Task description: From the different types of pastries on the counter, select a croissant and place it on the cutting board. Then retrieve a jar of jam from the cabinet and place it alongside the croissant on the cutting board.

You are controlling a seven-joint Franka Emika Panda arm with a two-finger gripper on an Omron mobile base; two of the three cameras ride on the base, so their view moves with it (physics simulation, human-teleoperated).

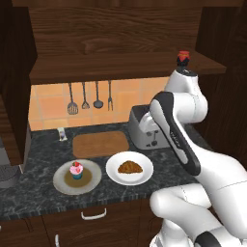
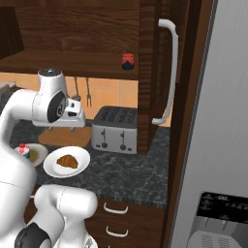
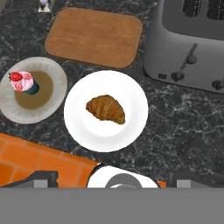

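Hovering high over the counter (image 3: 183, 127), claw (image 3: 109, 177) spread wide, nothing in it. Croissant (image 3: 105, 109) at frame centre on white plate (image 3: 83, 131), untouched. Cutting board (image 3: 94, 37) bare, upper left. Drop straight down, straddle the pastry's narrow width, close gently. Jar of jam (image 1: 183, 58) waits on cabinet shelf (image 1: 120, 67), upper right.
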